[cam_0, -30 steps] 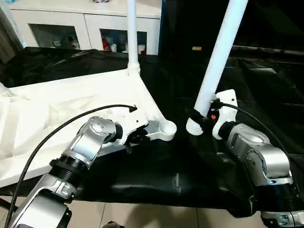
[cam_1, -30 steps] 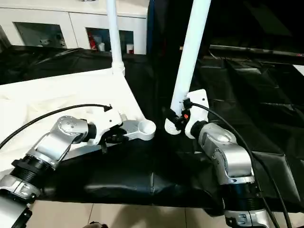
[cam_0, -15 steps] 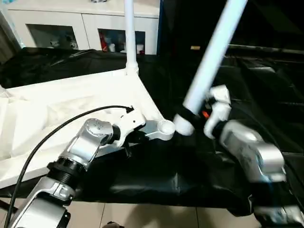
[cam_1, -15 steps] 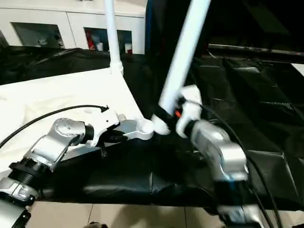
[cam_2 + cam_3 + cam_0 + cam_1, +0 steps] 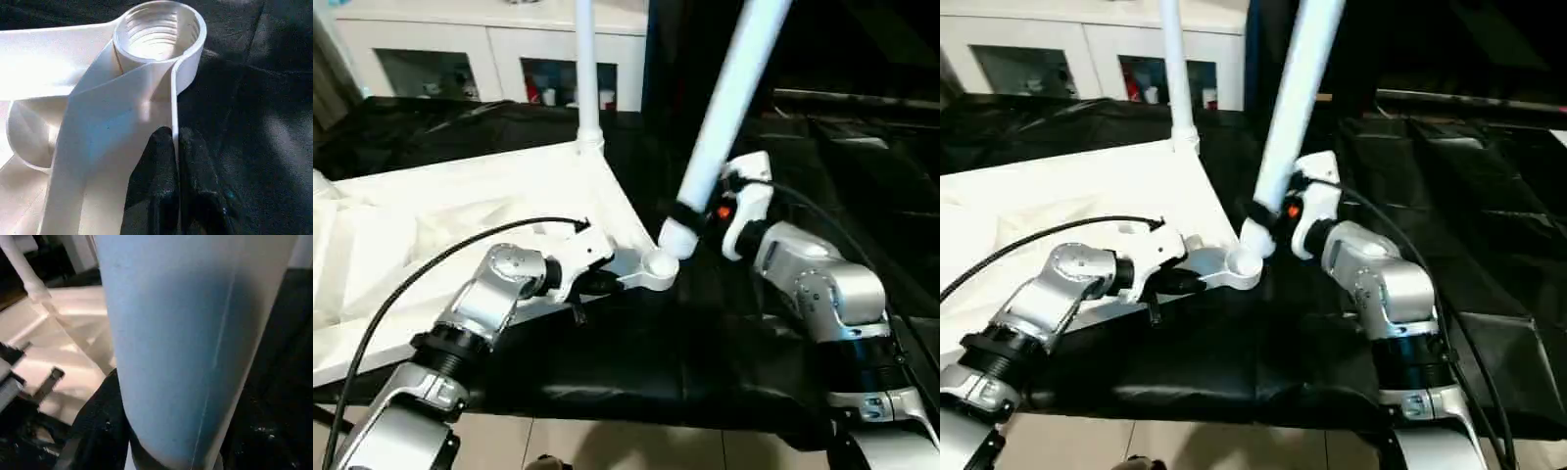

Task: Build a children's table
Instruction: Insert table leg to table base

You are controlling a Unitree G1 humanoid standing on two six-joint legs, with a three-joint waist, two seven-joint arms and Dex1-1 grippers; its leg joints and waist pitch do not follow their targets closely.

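tabletop: the white plastic top (image 5: 460, 211) lies upside down on the black sheet (image 5: 636, 352) to my left, raised rim up, taking up most of that side.

left gripper: my left gripper (image 5: 177, 161) is down at the near corner, fingers pressed together on the thin rim wall (image 5: 173, 110) just behind the socket. A second ago they were a touch wider, so the pinch has only just tightened. That's my anchor so the top doesn't skate around.

fitted leg: one leg (image 5: 585, 69) already stands upright in the far corner socket, in front of the white cabinet (image 5: 489, 49).

open socket: the near corner socket (image 5: 159, 32) is still empty, and in the left wrist view the threads inside are plain to see.

leg in hand: this is the big change. The second leg (image 5: 724, 108) was hanging off to the right, well apart from the corner, and now its ribbed end sits right at the socket mouth, still leaning away to the right. Can't tell if it's actually started in.

right gripper: my right gripper (image 5: 690, 211) is clamped round that leg near its lower end, fingers half spread to the tube's width.

what it means: I reckon the approach is done, and next it needs straightening up and twisting in.
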